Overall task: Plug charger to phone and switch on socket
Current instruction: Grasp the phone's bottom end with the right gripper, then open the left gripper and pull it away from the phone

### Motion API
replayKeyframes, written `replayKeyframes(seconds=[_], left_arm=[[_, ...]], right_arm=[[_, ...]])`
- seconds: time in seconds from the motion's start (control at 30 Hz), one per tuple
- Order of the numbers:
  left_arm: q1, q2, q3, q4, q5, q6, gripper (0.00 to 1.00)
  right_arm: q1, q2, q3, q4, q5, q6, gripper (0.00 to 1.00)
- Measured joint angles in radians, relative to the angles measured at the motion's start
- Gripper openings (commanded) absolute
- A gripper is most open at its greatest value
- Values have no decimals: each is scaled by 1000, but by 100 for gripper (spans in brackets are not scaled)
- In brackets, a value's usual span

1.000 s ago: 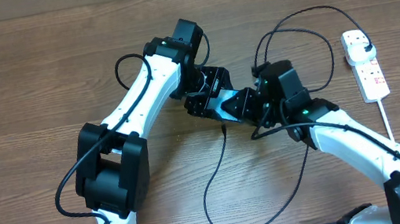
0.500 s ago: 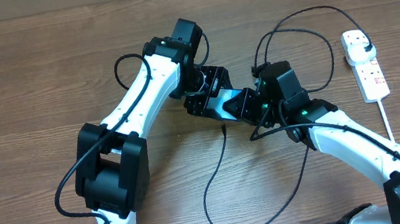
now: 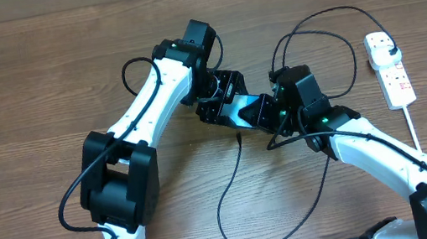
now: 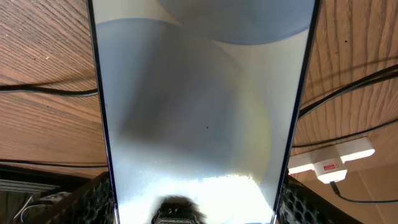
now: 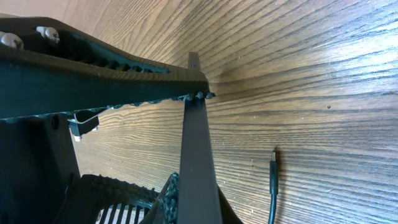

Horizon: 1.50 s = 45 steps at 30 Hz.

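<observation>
Wooden table [image 3: 24, 97] boards carried 2 arms that met near the middle, with the phone [image 3: 239, 109] caught between them and tilted, its light teal screen facing partly up. The left pincer [image 3: 213, 105] was closed onto the phone's 2 long edges; in the left wrist view the pale screen filled the frame and the ribbed black fingers [image 4: 93, 202] pressed against its dark sides at the bottom corners. The right pincer [image 3: 263, 113] was clamped on the phone's other end; in the right wrist view the phone showed edge-on as a thin dark strip, with the left pincer's toothed finger [image 5: 93, 68] touching it from above and the right pincer's fingers pinching it from both sides at the bottom. The charger [image 3: 218, 208] lay as a thin black cable looping over the table in front of the arms, and its connector tip [image 5: 273, 163] rested on the wood just beside the phone, not touching it and held by neither pincer. The cable also arced behind the right arm toward the socket [image 3: 394, 80], a narrow white strip well apart at the right side of the table. A white plug with a black cable [image 3: 388, 48] sat in its far outlet, and its white cord [image 3: 411, 120] ran toward the near edge. Whether the red-marked switches were on could not be told.
</observation>
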Motion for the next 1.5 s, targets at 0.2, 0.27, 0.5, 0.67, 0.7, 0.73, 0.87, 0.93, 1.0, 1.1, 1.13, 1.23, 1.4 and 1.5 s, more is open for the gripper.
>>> replayKeyframes(seconds=[0.2,0.27,0.5,0.67,0.7,0.73,0.87,0.93,1.0,1.1,1.13,1.23,1.4,1.5], left_arm=[[0,0,0,2,0,12,88],[1,0,0,2,-2,28,100],[36,0,2,-39,-4,179,100],[129,0,3,-109,9,349,100],[148,0,3,-114,16,385,100],[182,0,3,-116,40,459,100],[253,0,3,-124,114,640,100],[286,0,3,-129,155,711,100],[304,-1,3,-126,188,756,100],[317,-15,3,-101,216,793,100],[318,-26,3,-79,223,796,100],[319,-68,3,25,240,783,100],[319,-146,9,189,273,667,100],[316,-163,11,260,282,595,100]], right_arm=[[0,0,0,-1,3,4,4],[0,0,0,0,7,5,4],[2,0,0,-2,5,4,4],[-14,0,0,-12,-2,5,4],[-24,0,0,-15,-4,13,4],[-43,0,0,-19,-6,33,4],[-106,1,0,-20,-36,123,4],[-138,1,0,-20,-61,181,4],[-168,1,0,-12,-90,250,4],[-205,2,0,23,-142,359,4],[-217,2,0,35,-166,412,4],[-233,2,0,53,-200,549,4],[-234,2,0,179,-232,783,4],[-233,2,0,309,-238,901,4]])
